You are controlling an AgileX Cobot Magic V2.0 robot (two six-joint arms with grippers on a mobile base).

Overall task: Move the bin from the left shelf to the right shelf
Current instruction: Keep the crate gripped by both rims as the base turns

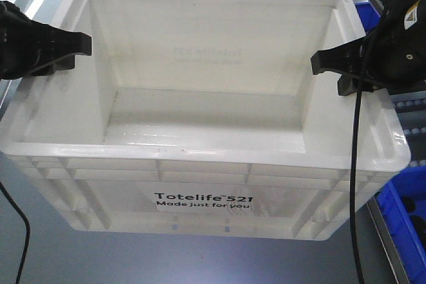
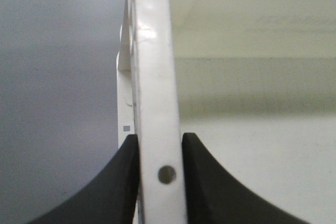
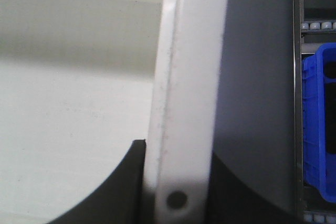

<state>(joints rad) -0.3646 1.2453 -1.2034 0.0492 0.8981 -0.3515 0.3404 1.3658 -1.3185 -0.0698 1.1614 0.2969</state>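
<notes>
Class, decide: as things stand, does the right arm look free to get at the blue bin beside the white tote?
Probably not yet: the right gripper is shut on the rim of the white tote, so it must release before reaching the blue bin.

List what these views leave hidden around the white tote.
- Front view: large white rectangular plastic tote hides whatever lies beneath it.
- Front view: blue plastic bins cut off by right edge.
- Wrist views: black fingers and tote rim block the middle and bottom of frames, hiding its print.
</notes>
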